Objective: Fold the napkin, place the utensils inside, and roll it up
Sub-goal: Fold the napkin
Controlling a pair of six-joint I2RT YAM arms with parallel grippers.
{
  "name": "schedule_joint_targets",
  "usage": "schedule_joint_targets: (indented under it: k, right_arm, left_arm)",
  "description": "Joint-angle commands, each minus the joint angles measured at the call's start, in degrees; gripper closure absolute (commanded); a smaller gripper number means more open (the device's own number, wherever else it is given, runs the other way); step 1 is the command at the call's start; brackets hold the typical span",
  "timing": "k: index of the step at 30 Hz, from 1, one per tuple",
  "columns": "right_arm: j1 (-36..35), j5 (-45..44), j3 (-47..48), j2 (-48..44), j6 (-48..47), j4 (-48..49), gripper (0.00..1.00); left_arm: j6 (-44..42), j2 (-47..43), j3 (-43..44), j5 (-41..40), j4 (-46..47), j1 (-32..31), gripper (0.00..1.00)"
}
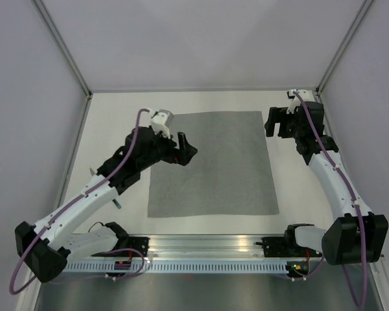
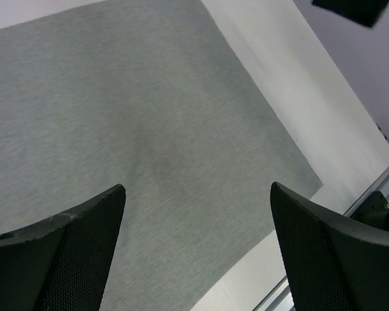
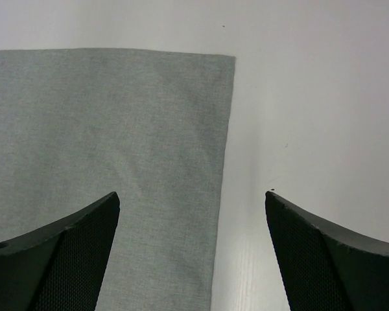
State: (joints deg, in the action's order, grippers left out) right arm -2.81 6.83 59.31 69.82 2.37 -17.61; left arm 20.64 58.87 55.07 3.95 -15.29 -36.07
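Observation:
The grey napkin (image 1: 214,165) lies flat and unfolded in the middle of the white table. My left gripper (image 1: 187,148) hovers open over the napkin's left part; in the left wrist view the napkin (image 2: 149,116) fills the space between the spread fingers of that gripper (image 2: 196,186). My right gripper (image 1: 275,123) is open beside the napkin's far right corner. In the right wrist view the napkin's right edge (image 3: 104,129) runs between the fingers of that gripper (image 3: 192,194). The utensils are not clearly in view; a thin tip (image 1: 117,205) pokes out from under the left arm.
A metal rail (image 1: 207,249) with both arm bases runs along the near table edge. Grey walls and frame posts (image 1: 65,48) enclose the table on three sides. Bare white table (image 3: 311,97) lies right of the napkin.

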Motion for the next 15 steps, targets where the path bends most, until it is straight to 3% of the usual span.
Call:
schedule_joint_targets:
  k: [1, 8, 15]
  right_arm:
    - [1.7, -3.6, 4.4, 2.6, 2.7, -2.3, 0.02]
    - [7.5, -4.5, 6.2, 5.8, 3.7, -3.2, 0.02]
    - [10.4, -3.6, 4.9, 5.0, 4.3, -2.7, 0.02]
  left_arm:
    - [1.9, 5.4, 0.1, -9.6, 6.4, -10.0, 0.05]
    - [1.8, 23.9, 7.1, -16.0, 12.2, -27.4, 0.10]
    - [-0.5, 44.6, 21.4, -19.9, 13.1, -38.4, 0.14]
